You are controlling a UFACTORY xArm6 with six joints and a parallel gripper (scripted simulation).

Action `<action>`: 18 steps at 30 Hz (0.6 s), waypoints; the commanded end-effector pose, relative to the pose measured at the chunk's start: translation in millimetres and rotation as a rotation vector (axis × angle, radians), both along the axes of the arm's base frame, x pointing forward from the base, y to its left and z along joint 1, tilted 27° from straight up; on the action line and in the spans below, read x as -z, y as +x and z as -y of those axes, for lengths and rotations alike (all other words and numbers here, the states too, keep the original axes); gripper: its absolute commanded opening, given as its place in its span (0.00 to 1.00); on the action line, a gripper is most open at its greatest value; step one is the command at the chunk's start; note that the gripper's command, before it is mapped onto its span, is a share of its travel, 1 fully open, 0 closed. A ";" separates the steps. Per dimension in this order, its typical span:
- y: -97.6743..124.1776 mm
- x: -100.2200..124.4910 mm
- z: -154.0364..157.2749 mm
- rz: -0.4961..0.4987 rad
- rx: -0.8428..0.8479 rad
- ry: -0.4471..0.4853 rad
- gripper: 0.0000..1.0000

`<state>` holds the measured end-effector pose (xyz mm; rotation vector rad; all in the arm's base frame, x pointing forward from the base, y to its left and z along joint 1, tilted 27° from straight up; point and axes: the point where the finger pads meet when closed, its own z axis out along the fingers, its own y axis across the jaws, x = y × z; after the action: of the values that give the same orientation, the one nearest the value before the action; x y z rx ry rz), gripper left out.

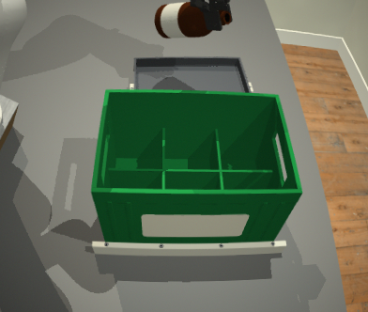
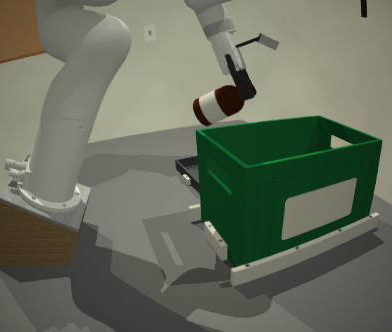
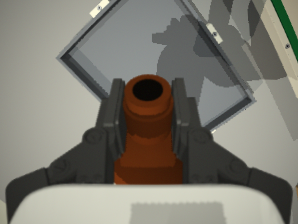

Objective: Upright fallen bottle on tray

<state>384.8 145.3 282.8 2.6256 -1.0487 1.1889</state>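
Claw (image 3: 148,117) pinching the brown bottle (image 2: 218,104) by its neck, body trailing toward eight o'clock in the exterior view, airborne. Below sits the grey tray (image 1: 187,75), at twelve o'clock from the green crate (image 1: 197,213).

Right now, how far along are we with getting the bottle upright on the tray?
Done: the bottle is picked up, with the gripper jaws shut on its neck, high above the table. In hand: it hangs tilted, near the grey tray behind the green crate. Left: lower it upright onto the tray, then release.
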 end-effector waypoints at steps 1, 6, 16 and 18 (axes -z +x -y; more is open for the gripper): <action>0.4 -1.6 -0.7 0.003 -0.001 0.002 0.00; 0.4 -1.6 -0.7 0.003 -0.001 0.002 0.00; 0.2 -1.2 -0.6 0.009 0.002 -0.005 0.00; 0.0 -0.9 -0.5 0.013 0.004 -0.010 0.00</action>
<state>384.7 145.2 282.6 2.6197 -1.0476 1.1951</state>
